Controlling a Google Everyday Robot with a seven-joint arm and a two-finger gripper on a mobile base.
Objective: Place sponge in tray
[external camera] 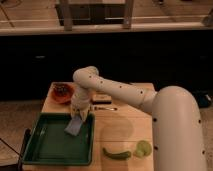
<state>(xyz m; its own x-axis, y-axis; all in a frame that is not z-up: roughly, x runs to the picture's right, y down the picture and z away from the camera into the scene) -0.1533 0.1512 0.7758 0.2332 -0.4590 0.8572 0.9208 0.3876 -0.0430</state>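
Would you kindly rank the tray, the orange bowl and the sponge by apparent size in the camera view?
1. tray, clearly largest.
2. orange bowl.
3. sponge, only slightly smaller than the bowl, so that order is unsure.
The gripper is right above the sponge, over the tray's far side.

The gripper (80, 116) is hovering over the far right corner of the tray (50, 147), covering the top edge of the sponge (73, 128). The arm (120, 92) is hiding part of the bench (125, 131), whose near edge is running off the bottom, and the contents of the orange bowl (62, 93) are blurring together

no readable text, labels or numbers
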